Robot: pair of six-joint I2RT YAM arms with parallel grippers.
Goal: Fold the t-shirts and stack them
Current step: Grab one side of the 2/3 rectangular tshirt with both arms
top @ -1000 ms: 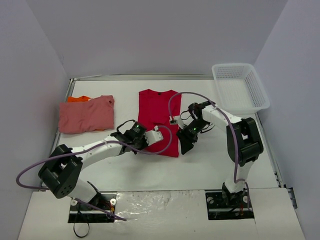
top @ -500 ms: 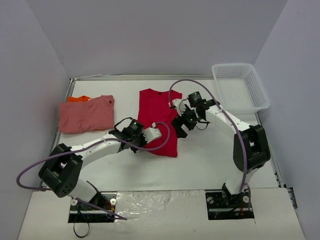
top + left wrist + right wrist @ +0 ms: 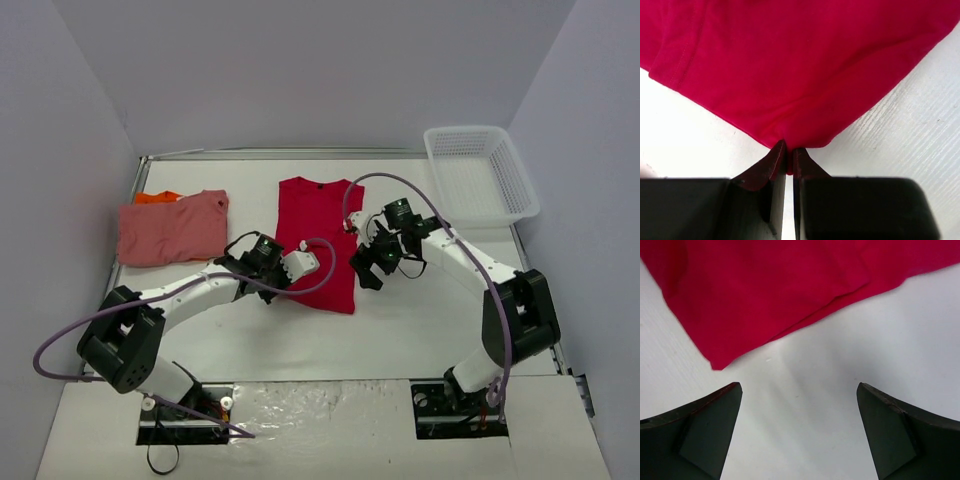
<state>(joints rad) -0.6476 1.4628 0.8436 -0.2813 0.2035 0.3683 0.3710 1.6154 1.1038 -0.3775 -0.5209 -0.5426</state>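
White table (image 3: 420,325), pale lilac walls (image 3: 300,70) on three sides, even light.

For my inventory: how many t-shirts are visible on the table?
3: red t-shirt at centre; pink t-shirt at left; orange t-shirt mostly hidden under it. More could be hidden.

red t-shirt (image 3: 318,240): bright plain red, same-colour stitching at hem
salmon pink t-shirt (image 3: 172,232): plain, slightly mottled
orange t-shirt (image 3: 158,197): plain orange
basket (image 3: 480,172): white, mesh pattern
table (image 3: 420,310): white, faint streaky grain
left arm (image 3: 190,293), right arm (image 3: 460,255): white, black joints
cable (image 3: 60,340): purple
walls (image 3: 300,70): pale grey-lilac
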